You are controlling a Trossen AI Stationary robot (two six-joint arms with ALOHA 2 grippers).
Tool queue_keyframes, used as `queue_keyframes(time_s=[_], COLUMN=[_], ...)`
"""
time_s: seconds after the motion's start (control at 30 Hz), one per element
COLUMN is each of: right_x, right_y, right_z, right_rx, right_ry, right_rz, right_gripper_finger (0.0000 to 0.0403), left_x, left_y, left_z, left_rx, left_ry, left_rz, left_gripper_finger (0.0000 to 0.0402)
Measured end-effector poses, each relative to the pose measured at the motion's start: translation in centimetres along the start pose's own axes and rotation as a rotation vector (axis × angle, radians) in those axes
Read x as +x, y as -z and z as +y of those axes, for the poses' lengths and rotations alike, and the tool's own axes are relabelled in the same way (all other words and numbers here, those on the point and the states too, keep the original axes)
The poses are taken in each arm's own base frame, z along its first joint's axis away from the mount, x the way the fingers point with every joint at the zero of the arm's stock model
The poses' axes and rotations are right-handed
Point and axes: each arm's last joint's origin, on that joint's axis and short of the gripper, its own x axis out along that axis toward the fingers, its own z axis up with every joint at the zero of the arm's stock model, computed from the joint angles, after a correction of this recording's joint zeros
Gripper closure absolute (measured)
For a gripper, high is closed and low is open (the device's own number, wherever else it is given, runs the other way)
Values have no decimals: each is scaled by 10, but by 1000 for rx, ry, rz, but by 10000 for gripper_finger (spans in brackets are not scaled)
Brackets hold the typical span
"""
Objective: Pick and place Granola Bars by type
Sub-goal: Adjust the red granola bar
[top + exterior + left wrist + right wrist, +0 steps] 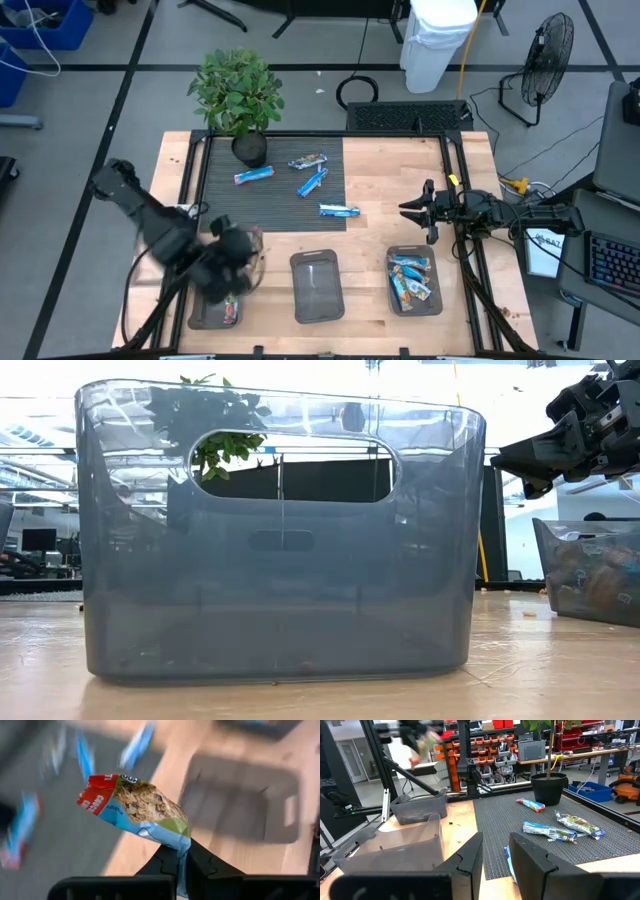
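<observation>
While the left gripper [181, 865] hangs over the near left part of the table, just above the left bin [215, 310], its fingers are pinched tight on the tail of a granola bar [135, 807] with a red, green and light blue wrapper, and the bar sticks out forward from the jaws, clear of the table. That left bin already has one bar [231, 309] lying in it. The middle bin [317, 287] sits between the other two along the near edge, and it fills most of the low view as a big clear grey tub [280, 540]. The right bin [414, 280] holds a small heap of blue-wrapped bars [410, 277]. Back on the dark mesh mat [275, 195], four bars are lying loose: one [253, 176] close to the potted plant [238, 95], one [307, 161] a bit farther back, one [312, 182] near the middle of the mat, and one [339, 211] close to the mat's near edge. The right gripper [408, 209] is parked over the wood just beyond the right bin, pointing toward the mat, with its fingers [465, 857] partly open and nothing between them; in the right wrist view the nearest blue bar [509, 862] on the mat peeks out from behind them.
</observation>
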Motion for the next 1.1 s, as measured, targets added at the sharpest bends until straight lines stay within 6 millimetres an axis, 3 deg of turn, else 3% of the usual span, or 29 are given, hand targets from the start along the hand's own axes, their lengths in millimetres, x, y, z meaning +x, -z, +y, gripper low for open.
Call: queue_keyframes(time_s=[0.13,0.23,0.6,0.9,1.1], right_x=[0,0,0,0,0], right_y=[0,0,0,0,0], right_z=[0,0,0,0,0], right_rx=[0,0,0,0,0], right_ry=[0,0,0,0,0], right_rz=[0,0,-1,-1,-2], right_gripper_finger=[316,316,316,316,316], left_x=[-26,-28,17,21,18], left_y=[22,40,91,82,75], left_z=[-2,6,63,103,117], left_rx=[41,18,-120,-17,205], left_ry=[-21,-12,95,380,659], left_rz=[-249,-305,-393,-571,-736], left_gripper_finger=[391,391,391,392,392])
